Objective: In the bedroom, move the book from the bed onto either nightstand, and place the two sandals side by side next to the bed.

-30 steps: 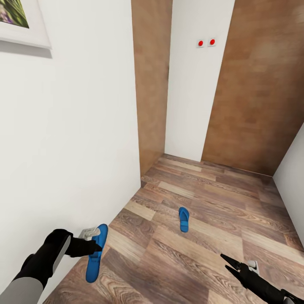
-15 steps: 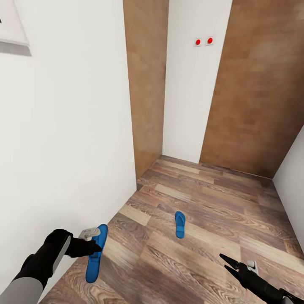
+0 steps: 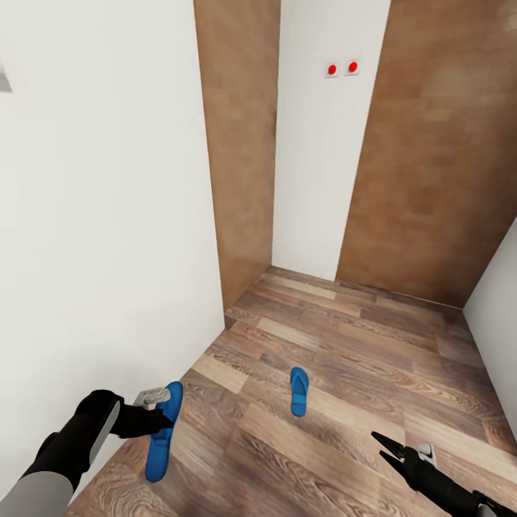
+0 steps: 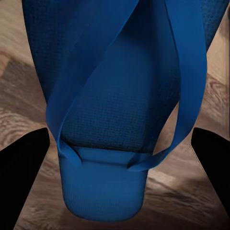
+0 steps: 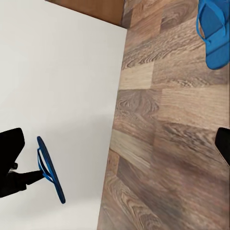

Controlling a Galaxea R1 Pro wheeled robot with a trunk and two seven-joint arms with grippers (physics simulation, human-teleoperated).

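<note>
Two blue sandals are in sight, well apart. I have one sandal (image 3: 162,431) in my left claw (image 3: 164,422), clamped near the middle and hanging off the floor with its length running away from me; in the left wrist view the sandal (image 4: 120,105) sits between the two dark fingers (image 4: 24,163), straps facing the camera (the fingers look closed onto its edges). The other sandal (image 3: 299,391) lies flat on the wooden floor (image 3: 345,345) ahead, roughly midway between my two arms, and it also appears in the right wrist view (image 5: 214,31). My right claw (image 3: 384,446) hangs low over the floor with its fingers parted and nothing between them. To my left stands a white wall (image 3: 108,215), with wood-panelled walls (image 3: 431,158) further ahead.
</note>
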